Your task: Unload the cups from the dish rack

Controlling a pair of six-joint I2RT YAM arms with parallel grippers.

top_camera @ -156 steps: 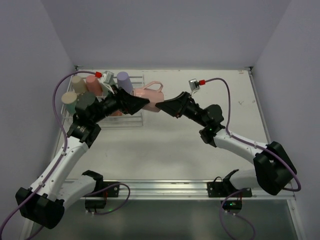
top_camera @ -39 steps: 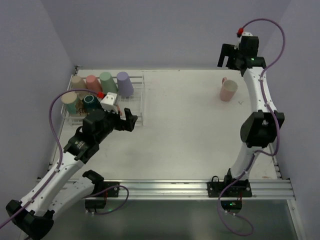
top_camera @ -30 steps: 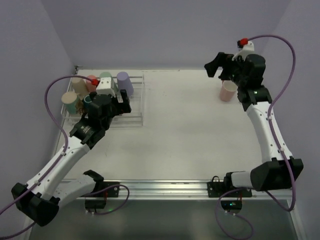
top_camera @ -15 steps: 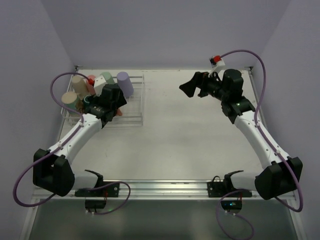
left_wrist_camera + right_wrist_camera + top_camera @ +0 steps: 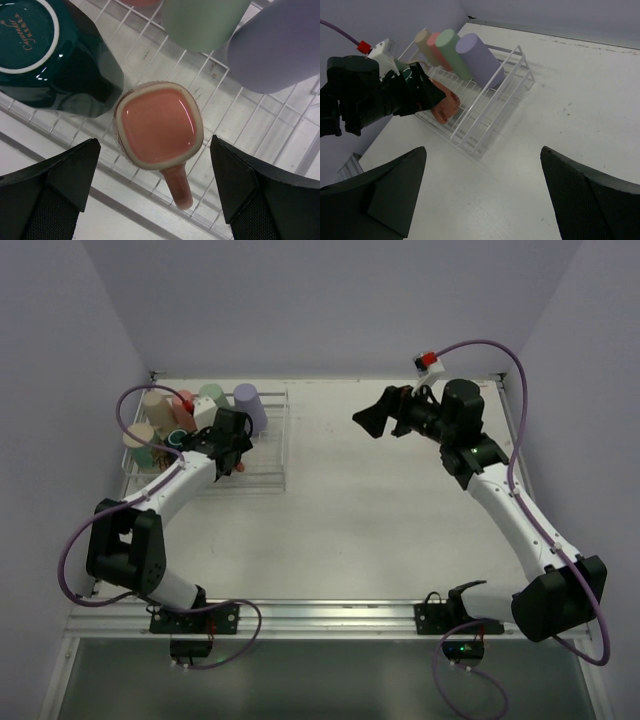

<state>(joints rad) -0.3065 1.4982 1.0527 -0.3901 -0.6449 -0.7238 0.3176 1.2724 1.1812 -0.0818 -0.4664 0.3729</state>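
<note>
White desk (image 5: pixel 380 510): matte and lightly scuffed, it fills the middle of the top view, with pale lilac walls behind it and on both sides.
Wire dish rack (image 5: pixel 266 466): thin white wire, flat and rectangular, in the upper left of the top view against the left wall; every cup in view is inside it.
Right hand (image 5: pixel 482 148): fingers spread wide with nothing between them, in the air in the upper middle-right of the top view, well apart from the rack, its camera facing the rack.
Left hand (image 5: pixel 154 145): over the near side of the rack, fingers spread, one on each side of the salmon mug; the wrist view shows a gap on both sides, so it grips nothing.
Lilac tumbler (image 5: pixel 249 406): at the right end of the rack's back row, leaning.
Mint green tumbler (image 5: pixel 213 398): just left of the lilac one, leaning the same way.
Pink tumbler (image 5: pixel 184 403): next to the left, partly hidden by the left arm's cable.
Beige tumbler (image 5: pixel 155 405): at the left end of that row.
Cream cup (image 5: pixel 138 437): at the rack's left edge, in front of the beige tumbler.
Dark green mug (image 5: pixel 55 55): base up with gold lettering on it, just beside the salmon mug, upper left in the left wrist view.
Salmon mug (image 5: pixel 159 125): on the rack wires in the middle of the left wrist view, a flat salmon end ringed in cream facing the camera, handle pointing to the lower edge; I cannot tell which end is up.
</note>
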